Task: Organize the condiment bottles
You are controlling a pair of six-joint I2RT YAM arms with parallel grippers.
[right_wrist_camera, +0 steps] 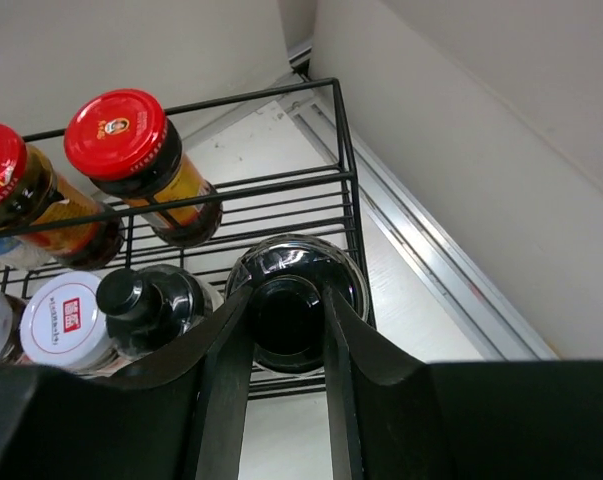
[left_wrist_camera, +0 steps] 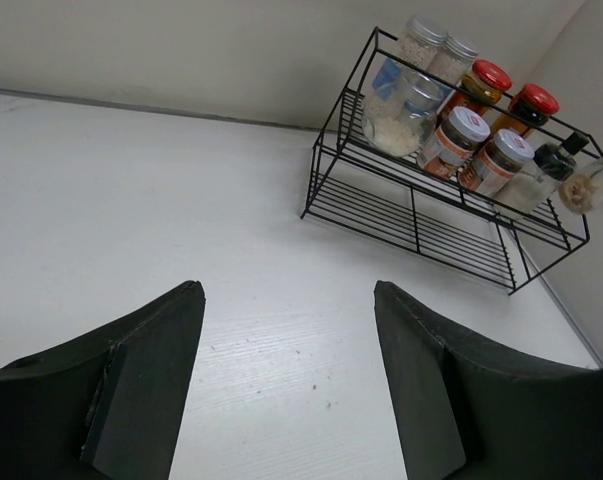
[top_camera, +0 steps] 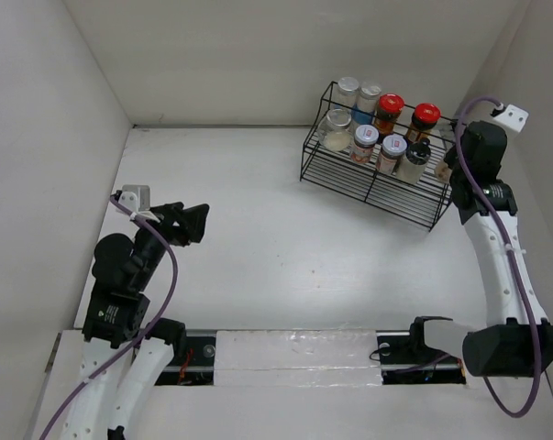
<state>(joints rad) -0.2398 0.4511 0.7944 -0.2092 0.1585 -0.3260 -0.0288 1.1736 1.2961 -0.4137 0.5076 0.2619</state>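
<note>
L gripper (left_wrist_camera: 286,292), nearest the lens in the left wrist view, jaws spread w/ nothing between. It hangs over the bare white tabletop (left_wrist_camera: 131,200), well apart from the tiered black wire rack (left_wrist_camera: 411,215) at upper right. The rack holds the other condiment jars (top_camera: 365,139) in two rows. Far right, R gripper (right_wrist_camera: 286,295) pinches the cap of a black-capped glass bottle (right_wrist_camera: 293,258) in the rack's front right corner, just beside another black-capped bottle (right_wrist_camera: 146,300). Step is prob. seating this bottle. Next: let go and lift straight up w/o knocking the neighbour.
</note>
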